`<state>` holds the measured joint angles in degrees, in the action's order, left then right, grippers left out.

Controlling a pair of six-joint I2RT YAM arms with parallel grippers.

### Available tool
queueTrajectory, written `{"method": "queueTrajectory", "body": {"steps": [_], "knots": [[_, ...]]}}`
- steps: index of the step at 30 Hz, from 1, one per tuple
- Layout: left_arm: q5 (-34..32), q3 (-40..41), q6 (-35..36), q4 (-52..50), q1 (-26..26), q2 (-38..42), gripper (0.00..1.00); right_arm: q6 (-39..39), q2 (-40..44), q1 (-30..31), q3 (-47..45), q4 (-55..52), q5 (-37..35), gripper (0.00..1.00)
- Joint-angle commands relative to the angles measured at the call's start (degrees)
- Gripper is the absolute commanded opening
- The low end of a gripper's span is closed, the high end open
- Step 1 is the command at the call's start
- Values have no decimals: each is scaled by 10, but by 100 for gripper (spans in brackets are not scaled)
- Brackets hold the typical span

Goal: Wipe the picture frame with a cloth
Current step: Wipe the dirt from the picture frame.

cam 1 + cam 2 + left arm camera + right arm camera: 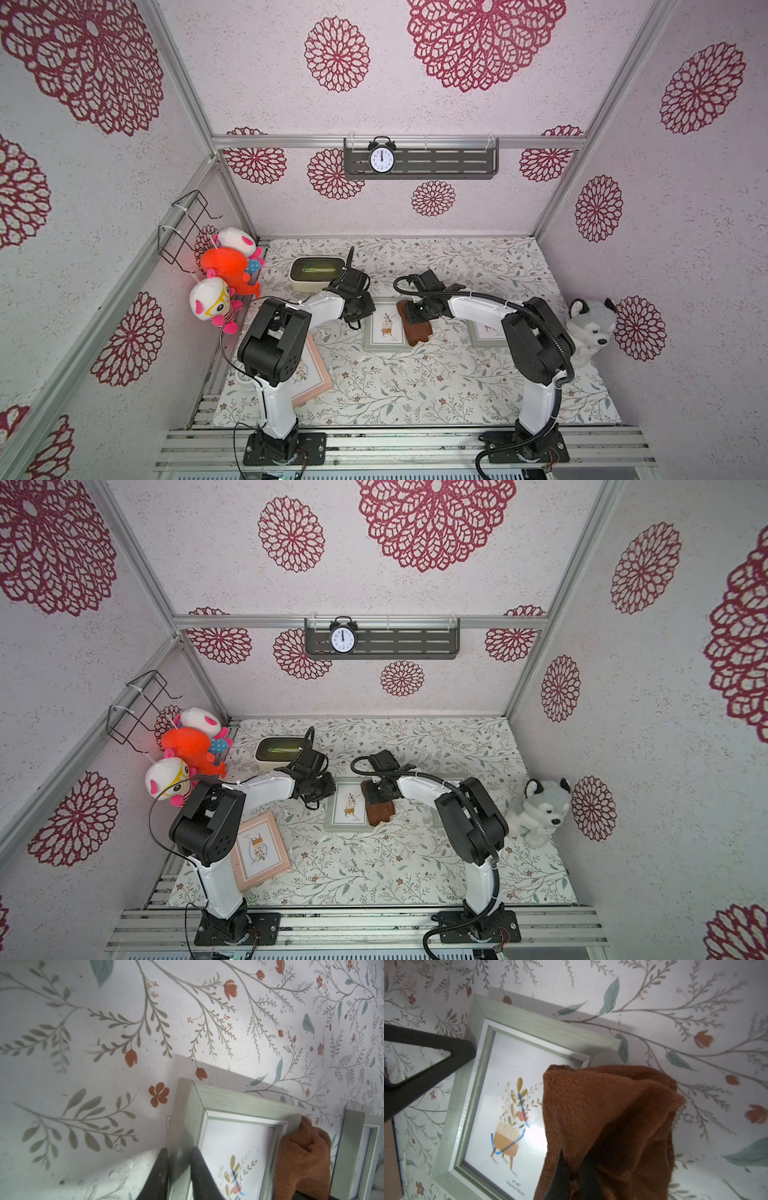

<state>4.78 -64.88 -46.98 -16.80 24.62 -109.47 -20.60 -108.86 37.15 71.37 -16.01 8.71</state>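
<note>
The picture frame [384, 328] is grey-green and lies flat mid-table, holding a potted-plant print under glass with blue marker strokes [521, 1105] on it. My left gripper [178, 1157] is part open over the frame's left border [228, 1101], one finger on each side of it. The cloth [612, 1105] is a brown rag bunched in my shut right gripper [573, 1167]. It drapes over the frame's right side [529, 1020]. In both top views the cloth [380, 810] hangs below the right gripper [415, 318], covering the frame's right edge.
A pink frame [259, 850] lies front left, partly under the left arm. Another grey frame [353, 1157] lies to the right, under the right arm. A white tub [318, 272] stands back left. A husky plush [590, 328] sits at the right wall and plush toys [224, 270] hang on the left wall.
</note>
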Motion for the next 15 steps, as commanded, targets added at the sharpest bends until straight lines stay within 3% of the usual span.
{"method": "queueTrajectory", "body": {"steps": [1, 6, 15], "knots": [[6, 33, 7, -109, 21, -56, 21, -7, 47, 28, -64, -33, 23, 0], [8, 42, 3, -102, 21, -52, 21, -12, 87, 35, -109, -33, 44, 0], [13, 41, 5, -95, 21, -60, 21, 16, -53, -23, 80, -39, -22, 0]]}}
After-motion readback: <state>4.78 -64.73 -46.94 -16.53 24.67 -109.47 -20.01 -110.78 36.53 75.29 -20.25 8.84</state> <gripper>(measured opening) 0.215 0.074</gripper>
